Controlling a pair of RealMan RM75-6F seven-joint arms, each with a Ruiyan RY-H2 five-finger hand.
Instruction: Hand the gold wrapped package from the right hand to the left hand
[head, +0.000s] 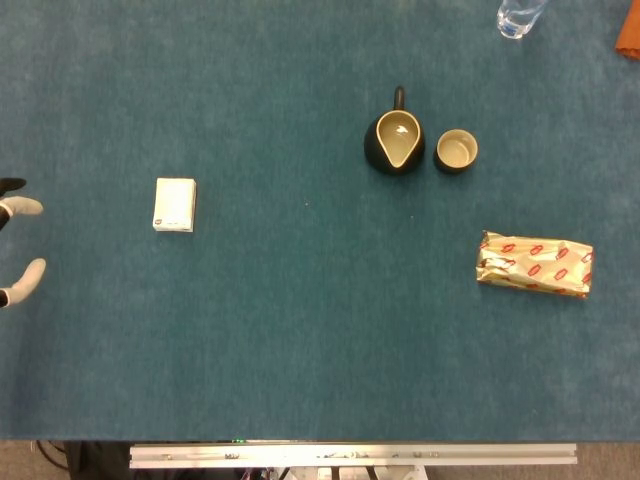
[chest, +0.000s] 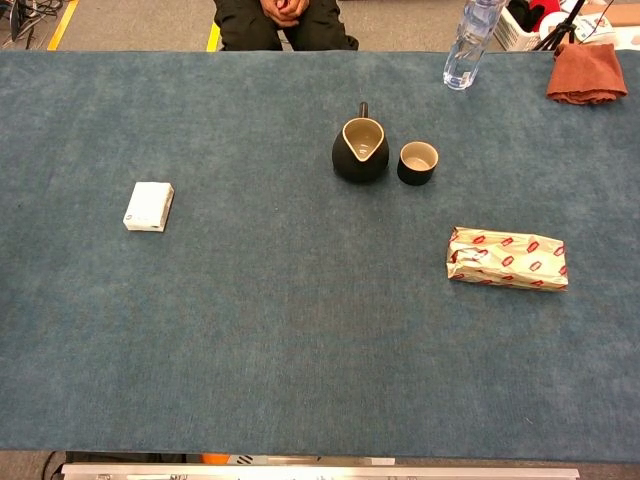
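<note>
The gold wrapped package (head: 535, 265) with red marks lies flat on the blue table at the right, also in the chest view (chest: 507, 258). No hand touches it. Only the fingertips of my left hand (head: 18, 245) show at the far left edge of the head view, spread apart with nothing between them. They are far from the package. My right hand is in neither view.
A small white box (head: 175, 204) lies at the left. A dark pitcher (head: 395, 140) and a dark cup (head: 456, 151) stand at the back centre. A water bottle (chest: 468, 40) and an orange cloth (chest: 587, 72) are at the far right. A person (chest: 280, 18) sits beyond the far edge.
</note>
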